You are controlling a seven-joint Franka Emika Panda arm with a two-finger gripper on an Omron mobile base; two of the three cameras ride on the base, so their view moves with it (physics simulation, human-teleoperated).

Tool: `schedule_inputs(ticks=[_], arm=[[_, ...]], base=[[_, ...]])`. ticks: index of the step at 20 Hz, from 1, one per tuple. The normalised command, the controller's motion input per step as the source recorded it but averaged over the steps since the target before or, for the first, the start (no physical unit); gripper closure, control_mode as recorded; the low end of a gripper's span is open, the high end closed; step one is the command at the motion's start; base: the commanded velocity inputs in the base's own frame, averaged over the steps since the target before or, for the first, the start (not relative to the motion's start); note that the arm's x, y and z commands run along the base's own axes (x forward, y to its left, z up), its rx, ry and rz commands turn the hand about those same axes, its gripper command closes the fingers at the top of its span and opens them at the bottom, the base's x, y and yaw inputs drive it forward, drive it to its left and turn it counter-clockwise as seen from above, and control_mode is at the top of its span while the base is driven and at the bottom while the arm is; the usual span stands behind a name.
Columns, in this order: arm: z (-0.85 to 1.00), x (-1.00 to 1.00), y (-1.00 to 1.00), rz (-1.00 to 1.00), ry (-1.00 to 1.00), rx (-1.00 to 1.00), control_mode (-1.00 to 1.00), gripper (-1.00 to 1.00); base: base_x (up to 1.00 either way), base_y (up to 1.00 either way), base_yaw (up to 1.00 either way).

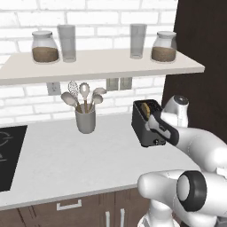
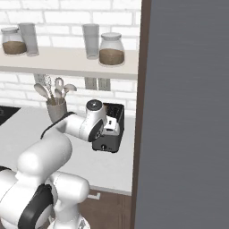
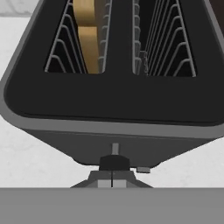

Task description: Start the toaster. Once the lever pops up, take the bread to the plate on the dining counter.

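A: In the left base view, where is the toaster (image 1: pixel 147 123)?

B: Right of the middle of the frame, on the smooth white worktop (image 1: pixel 66 164). It is a small dark box. The bread (image 1: pixel 145 107) peeks out of the top as a thin tan edge. The gripper (image 1: pixel 153 123) sits at the near end of the toaster, with the white arm coming up from the lower right.

A: And the right base view?

B: The toaster (image 2: pixel 110 129) is in the middle, with pale little knobs low on its near end. The round white hand covers part of it. A grey cup of spoons (image 2: pixel 57 109) stands to the left.

A: What does the hand view show?

B: We look down into two slots with thin wire racks. The bread (image 3: pixel 89 37) stands in the upper left slot, golden and flat. The two fingertips (image 3: pixel 105 183) at the bottom are pressed together, holding nothing, just by the black lever (image 3: pixel 114 163).

A: So which step is it?

B: I think it is starting the toaster. Next the lever needs a push down, then a wait for the pop
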Motion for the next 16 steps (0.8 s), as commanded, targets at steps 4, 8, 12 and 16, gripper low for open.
schedule_inputs(ticks=[4, 8, 12, 16], arm=[[0.0, 0.13, 0.0, 0.0, 0.0, 0.0, -1.0, 1.0], [0.0, 0.21, 0.0, 0.0, 0.0, 0.0, -1.0, 1.0], [-0.22, 0.1, 0.0, 0.0, 0.0, 0.0, -1.0, 1.0], [-0.42, 0.0, 0.0, 0.0, 0.0, 0.0, -1.0, 1.0]], base=[[0.0, 0.0, 0.0], [0.0, 0.0, 0.0], [0.0, 0.0, 0.0], [0.0, 0.0, 0.0]])
